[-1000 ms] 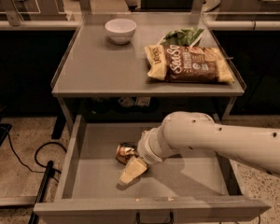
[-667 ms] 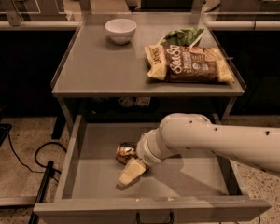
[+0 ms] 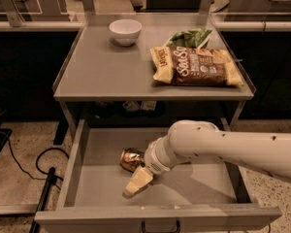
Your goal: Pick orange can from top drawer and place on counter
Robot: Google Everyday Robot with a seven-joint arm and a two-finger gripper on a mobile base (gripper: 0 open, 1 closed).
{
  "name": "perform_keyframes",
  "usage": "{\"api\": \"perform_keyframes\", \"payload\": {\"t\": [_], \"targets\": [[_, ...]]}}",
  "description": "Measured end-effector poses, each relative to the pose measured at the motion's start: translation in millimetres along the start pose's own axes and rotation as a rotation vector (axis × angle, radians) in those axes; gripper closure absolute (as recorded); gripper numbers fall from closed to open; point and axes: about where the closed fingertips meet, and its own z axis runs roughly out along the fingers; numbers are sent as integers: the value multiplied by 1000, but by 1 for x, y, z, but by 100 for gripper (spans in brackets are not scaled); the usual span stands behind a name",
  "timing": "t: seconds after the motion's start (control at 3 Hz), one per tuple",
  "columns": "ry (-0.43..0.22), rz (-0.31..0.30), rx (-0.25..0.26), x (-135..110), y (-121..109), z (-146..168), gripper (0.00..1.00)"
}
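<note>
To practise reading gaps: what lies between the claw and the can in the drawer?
Nothing. In the camera view the claw is down in the drawer, right beside the can, nearer the drawer's front; no object shows between them.

Speckled terrazzo floor (image 3: pixel 19 144) lies in dim, warm light, with a black cable (image 3: pixel 39 158) looping across it at left. Behind, pale benchtops (image 3: pixel 29 25) run above dark cabinet fronts (image 3: pixel 24 76). The tool (image 3: pixel 138 181) hangs inside the open drawer (image 3: pixel 76 164).
</note>
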Motion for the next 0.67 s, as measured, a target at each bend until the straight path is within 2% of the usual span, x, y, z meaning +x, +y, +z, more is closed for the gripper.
{"api": "perform_keyframes", "payload": {"t": [0.33, 0.67], "targets": [[0, 0, 0, 0, 0, 0, 0], [0, 0, 0, 0, 0, 0, 18]]}}
